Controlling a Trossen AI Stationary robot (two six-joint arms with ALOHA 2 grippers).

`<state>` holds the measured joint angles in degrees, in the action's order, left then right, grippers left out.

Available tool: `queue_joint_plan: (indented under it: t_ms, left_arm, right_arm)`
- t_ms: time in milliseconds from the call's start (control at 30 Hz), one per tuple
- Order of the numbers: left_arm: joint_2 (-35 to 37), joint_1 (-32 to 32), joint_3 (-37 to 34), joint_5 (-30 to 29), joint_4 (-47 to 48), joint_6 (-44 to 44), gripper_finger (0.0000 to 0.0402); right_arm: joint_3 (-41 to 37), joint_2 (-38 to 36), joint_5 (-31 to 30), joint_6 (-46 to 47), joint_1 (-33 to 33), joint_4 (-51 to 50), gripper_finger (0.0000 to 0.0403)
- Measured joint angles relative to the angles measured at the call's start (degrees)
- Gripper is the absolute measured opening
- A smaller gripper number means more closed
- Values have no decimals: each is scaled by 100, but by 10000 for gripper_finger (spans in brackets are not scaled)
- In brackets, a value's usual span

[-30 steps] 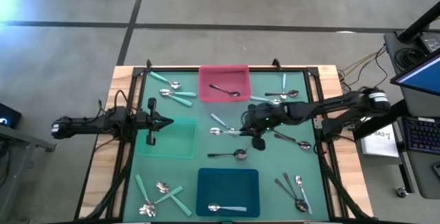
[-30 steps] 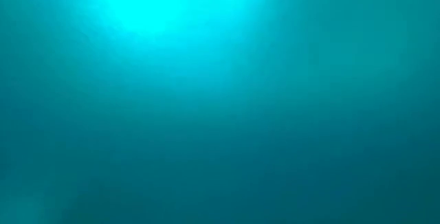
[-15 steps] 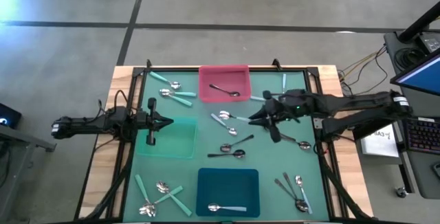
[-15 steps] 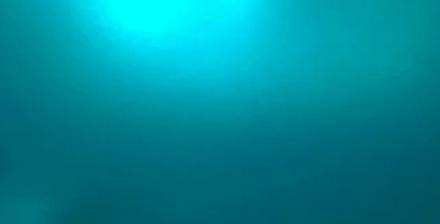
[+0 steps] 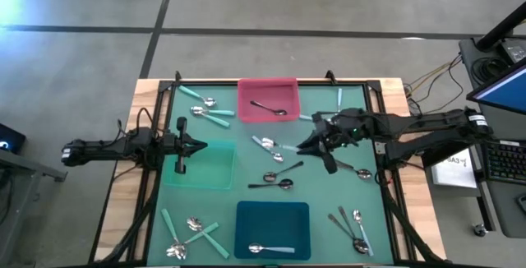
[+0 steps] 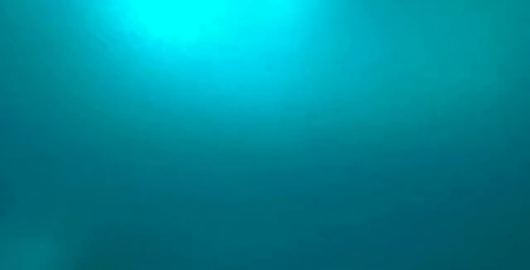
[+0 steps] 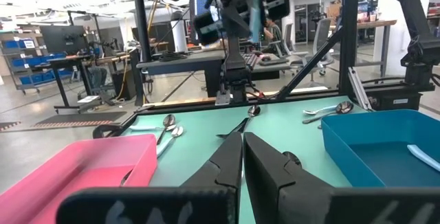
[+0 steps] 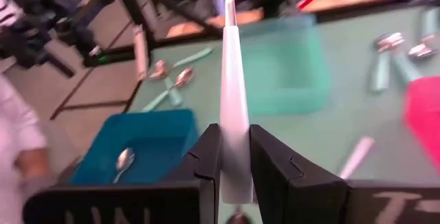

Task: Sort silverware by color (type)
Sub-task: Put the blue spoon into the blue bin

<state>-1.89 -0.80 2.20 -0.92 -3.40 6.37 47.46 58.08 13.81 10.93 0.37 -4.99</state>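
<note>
- Spoon (image 8: 230,107), pale-handled, is clamped between the right gripper (image 5: 316,143) fingers, raised over the mat's (image 5: 329,198) middle-right, bowl pointing away from the wrist.
- Other spoons lie scattered on the mat; one in the pink tray (image 5: 289,91), one in the blue tray (image 5: 246,219).
- Left gripper (image 5: 200,145), jaws closed and empty, waits beside the green tray (image 5: 215,169).

Right gripper (image 5: 315,142) hangs above mid-table, clamped on a pale blue spoon (image 8: 230,107). Loose spoons (image 5: 275,175) lie at its seven o'clock, another one (image 5: 267,146) at nine. Open mat lies toward five o'clock, up to the spoon cluster (image 5: 352,228). The blue tray (image 5: 272,229) at seven holds one spoon, with bare floor beside it. Left gripper (image 5: 200,145), fingers closed, blocks the green tray's (image 5: 205,166) nine o'clock edge.
</note>
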Motion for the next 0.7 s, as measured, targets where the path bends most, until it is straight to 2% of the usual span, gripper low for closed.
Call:
queue_joint_plan:
  t_ms: [100,267,700]
  left_arm:
    - [0,2,0,-1,0,0,0]
    - [-2,1,0,1,0,0,0]
    - [-2,2,0,-1,-2,0,0]
  right_arm:
    - [0,288,283,241,191,177,42]
    - [0,839,885,786,636,1083,42]
    - [2,2187,877,2041,2118,2033,42]
